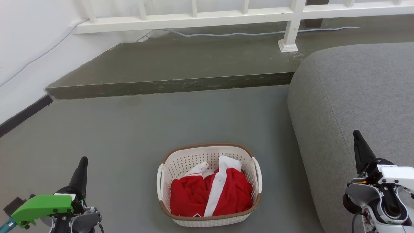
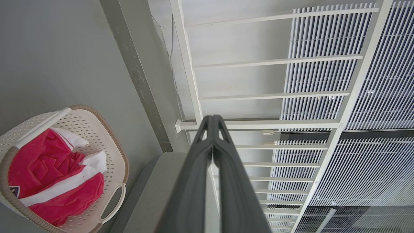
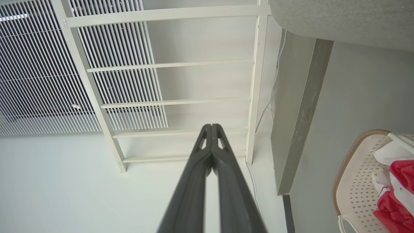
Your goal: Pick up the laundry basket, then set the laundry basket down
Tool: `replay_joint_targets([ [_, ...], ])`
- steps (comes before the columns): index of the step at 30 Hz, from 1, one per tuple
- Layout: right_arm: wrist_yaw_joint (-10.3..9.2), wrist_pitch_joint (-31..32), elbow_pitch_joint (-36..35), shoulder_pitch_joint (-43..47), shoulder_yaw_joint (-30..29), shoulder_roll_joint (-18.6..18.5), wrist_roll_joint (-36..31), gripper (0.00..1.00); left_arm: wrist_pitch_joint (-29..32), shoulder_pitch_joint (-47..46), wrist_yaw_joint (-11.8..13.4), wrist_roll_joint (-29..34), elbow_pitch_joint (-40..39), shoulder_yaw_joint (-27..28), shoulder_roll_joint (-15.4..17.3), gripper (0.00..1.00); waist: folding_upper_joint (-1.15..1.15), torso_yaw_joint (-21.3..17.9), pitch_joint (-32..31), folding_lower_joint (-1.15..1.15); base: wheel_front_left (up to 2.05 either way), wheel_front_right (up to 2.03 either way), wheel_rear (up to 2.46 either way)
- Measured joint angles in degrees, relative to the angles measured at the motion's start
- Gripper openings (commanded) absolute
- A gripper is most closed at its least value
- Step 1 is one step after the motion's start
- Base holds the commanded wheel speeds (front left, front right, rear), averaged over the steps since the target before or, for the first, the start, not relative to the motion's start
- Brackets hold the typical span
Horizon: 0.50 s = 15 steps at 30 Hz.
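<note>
The laundry basket point(image 1: 181, 161), cream-white and perforated with a brown rim and white loop handles, stands on the grey floor in the lower middle of the head view. A red and white garment point(image 1: 210, 192) lies inside it. My left gripper point(image 1: 82, 163) is shut at the lower left, well apart from the basket. My right gripper point(image 1: 356, 134) is shut at the lower right, over the sofa's edge. The left wrist view shows the shut left gripper point(image 2: 212, 117) and the basket point(image 2: 110, 142) at its lower left. The right wrist view has the shut right gripper point(image 3: 211, 126) and the basket point(image 3: 352, 174) at its lower right.
A grey sofa point(image 1: 359, 94) fills the right side, close to the basket's right handle. A raised grey step point(image 1: 174, 85) crosses behind the basket, with a white railing point(image 1: 291, 30) and a cable on it. A white wall point(image 1: 22, 48) bounds the left.
</note>
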Motion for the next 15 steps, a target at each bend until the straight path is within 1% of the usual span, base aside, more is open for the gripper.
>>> replay_joint_targets([
  [15, 0.07, 0.07, 0.03, -0.01, -0.08, 0.0, 0.0, 0.0, 0.0, 0.0, 0.0, 0.0, 0.0, 0.04, 0.0, 0.0, 0.0, 0.0, 0.0, 0.0, 0.0, 0.0, 0.0],
])
